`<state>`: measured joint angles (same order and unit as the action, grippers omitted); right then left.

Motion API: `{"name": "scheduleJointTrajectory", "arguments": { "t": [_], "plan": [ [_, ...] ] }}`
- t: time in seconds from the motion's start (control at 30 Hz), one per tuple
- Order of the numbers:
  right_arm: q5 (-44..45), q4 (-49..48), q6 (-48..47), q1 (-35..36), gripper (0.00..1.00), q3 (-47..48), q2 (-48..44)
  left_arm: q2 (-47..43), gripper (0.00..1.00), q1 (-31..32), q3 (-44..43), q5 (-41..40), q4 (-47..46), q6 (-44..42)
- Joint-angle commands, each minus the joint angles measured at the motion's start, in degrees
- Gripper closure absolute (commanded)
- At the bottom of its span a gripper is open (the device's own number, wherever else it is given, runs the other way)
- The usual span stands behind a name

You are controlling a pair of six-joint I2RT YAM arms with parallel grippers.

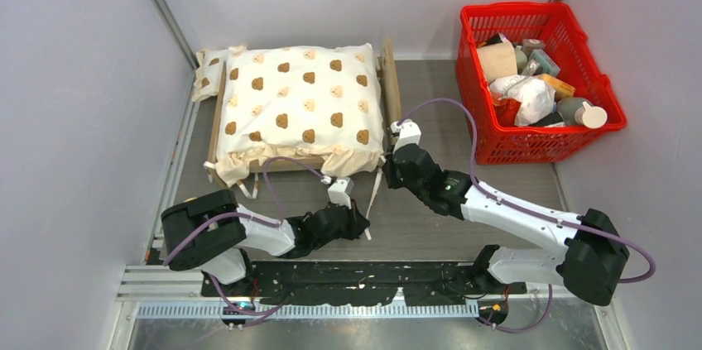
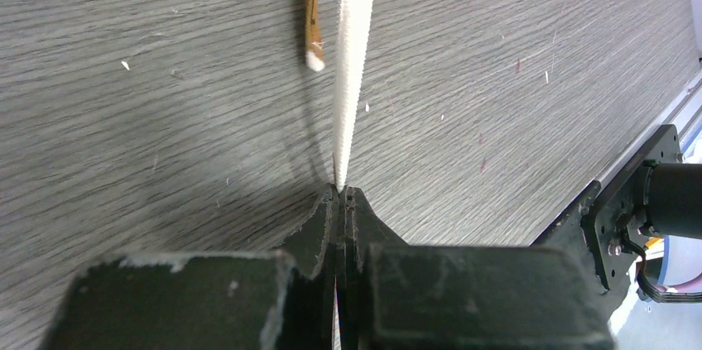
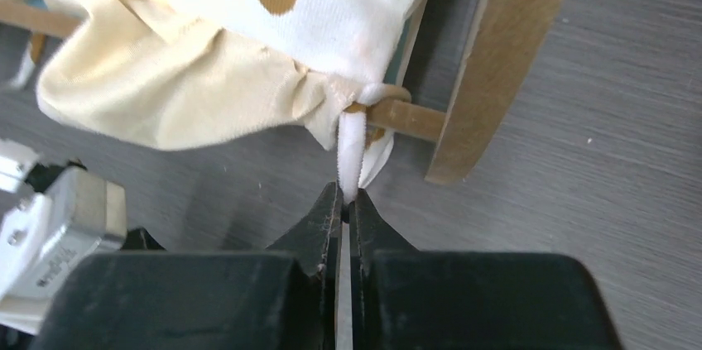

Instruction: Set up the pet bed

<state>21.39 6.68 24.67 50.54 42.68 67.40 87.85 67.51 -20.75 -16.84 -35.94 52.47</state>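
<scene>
Cushion (image 1: 294, 106) sits on the pet bed (image 1: 390, 81) — tying seems left to do: left tool (image 2: 340, 193) pinches a white tie (image 2: 354, 52), right tool (image 3: 348, 205) the corner tie (image 3: 351, 147).

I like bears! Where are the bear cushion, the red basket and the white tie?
bear cushion (image 1: 294, 98), top view, middle of its top.
red basket (image 1: 538, 146), top view, near wall.
white tie (image 3: 352, 150), right wrist view, strip above the pinch.

Grey wood-grain worktop (image 1: 463, 201) carries the pet bed (image 1: 389, 77) far left and a red basket (image 1: 530, 15) far right, well apart; a small pillow (image 1: 209, 73) perhaps rests there too.
</scene>
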Motion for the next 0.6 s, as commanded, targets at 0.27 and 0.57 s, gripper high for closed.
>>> {"name": "scheduleJointTrajectory", "arguments": {
  "t": [0.27, 0.57],
  "plan": [
    [-11.89, 21.63, -7.63, -0.98, 0.95, 12.88, -3.31, -0.05, 1.00, 0.37, -3.24, -2.70, 8.65, -0.37],
    [-40.36, 9.78, 1.95, -8.56, 0.84, 6.88, -7.18, 2.24, 1.00, 0.40, -4.28, -2.41, 8.13, -0.70]
  ]
}}
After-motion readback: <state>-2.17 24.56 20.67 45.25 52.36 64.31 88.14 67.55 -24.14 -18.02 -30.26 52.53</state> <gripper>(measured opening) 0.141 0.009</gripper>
